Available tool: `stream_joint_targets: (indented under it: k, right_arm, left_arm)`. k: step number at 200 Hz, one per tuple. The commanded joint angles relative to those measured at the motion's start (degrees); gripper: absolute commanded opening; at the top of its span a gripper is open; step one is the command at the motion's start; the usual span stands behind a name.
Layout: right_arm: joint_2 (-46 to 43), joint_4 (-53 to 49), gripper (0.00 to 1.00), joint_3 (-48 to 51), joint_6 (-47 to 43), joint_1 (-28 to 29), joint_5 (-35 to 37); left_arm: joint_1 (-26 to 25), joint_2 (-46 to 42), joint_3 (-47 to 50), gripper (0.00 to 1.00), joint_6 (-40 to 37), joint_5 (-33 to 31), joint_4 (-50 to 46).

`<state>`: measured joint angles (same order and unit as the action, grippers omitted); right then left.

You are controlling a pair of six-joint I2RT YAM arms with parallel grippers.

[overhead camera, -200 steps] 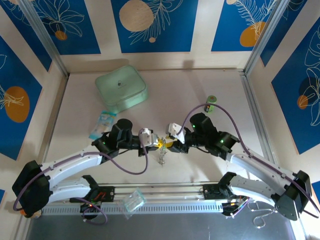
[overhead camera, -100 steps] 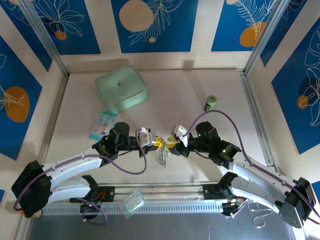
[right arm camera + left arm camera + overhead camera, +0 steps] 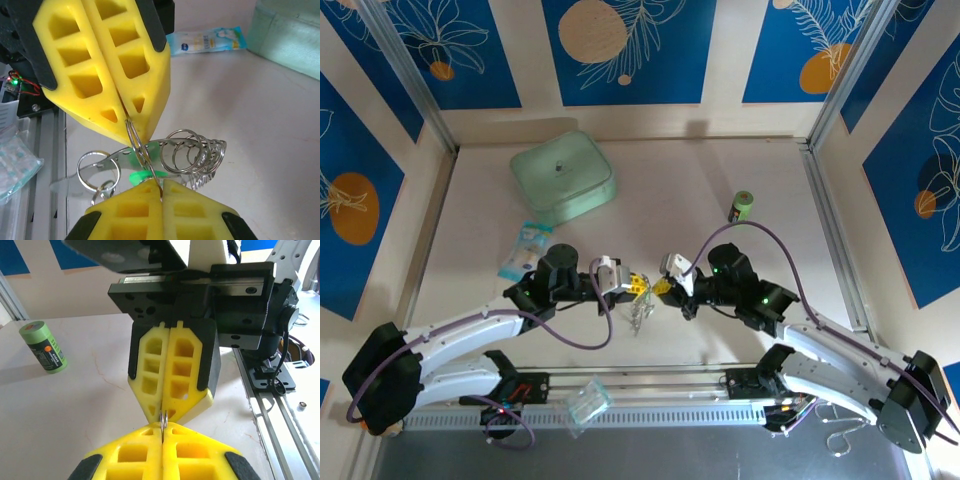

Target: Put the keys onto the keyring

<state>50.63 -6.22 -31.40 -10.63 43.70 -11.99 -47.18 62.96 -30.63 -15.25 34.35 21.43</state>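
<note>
My left gripper and right gripper meet tip to tip above the table's near middle. Both are shut on one thin split ring of the keyring. In the left wrist view that ring spans from my left gripper to the right gripper. Below it hangs the rest of the keyring: a pale metal band and several silvery rings. A key's green head peeks out behind the right gripper. I cannot pick out the silver key.
A mint-green box sits at the back left. The green can stands back right. A blue-and-white packet lies behind my left arm. A clear plastic bag rests on the front rail.
My right arm has drawn nearer and lower, uncovering the green can. My left gripper stays shut on the ring, my right has closed on it, and the hanging bundle has swung slightly left.
</note>
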Motion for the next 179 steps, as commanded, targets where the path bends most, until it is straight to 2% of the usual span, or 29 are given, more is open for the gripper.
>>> stream_joint_targets:
  k: [1, 12, 26, 51, 85, 138, 179]
  right_arm:
    - [-0.46, -0.25, 0.08, -0.74, 0.61, -0.19, -0.63]
    - [-2.04, 0.77, 0.18, -0.22, 0.62, -0.20, -0.44]
    - [-4.09, 1.47, 0.26, 0.37, 0.06, -0.20, -0.47]
    - [-5.65, 3.47, 0.30, 1.04, -0.55, -0.11, -2.34]
    - [-4.64, 6.88, 0.28, 1.42, 0.33, 0.33, -5.38]
    - [-3.05, 6.98, 0.25, 1.52, -0.27, 0.48, -5.03]
    - [-1.40, 9.90, 0.14, 1.26, 0.00, 0.85, -5.80]
  left_arm:
    - [-0.62, -1.39, -1.18, 0.00, -0.01, 4.20, 3.27]
    - [-0.59, -1.61, -1.12, 0.00, -0.72, 3.78, 2.54]
    - [-0.60, -1.57, -1.11, 0.00, -1.03, 3.50, 2.13]
    - [-0.59, -0.87, -0.84, 0.00, -0.08, 3.86, 3.44]
    - [-0.57, -0.55, -0.48, 0.00, 1.79, 3.91, 5.73]
    - [-0.62, -0.60, -0.11, 0.00, 2.31, 3.83, 6.13]
    - [-0.57, -0.39, -0.09, 0.00, 3.28, 3.86, 7.13]
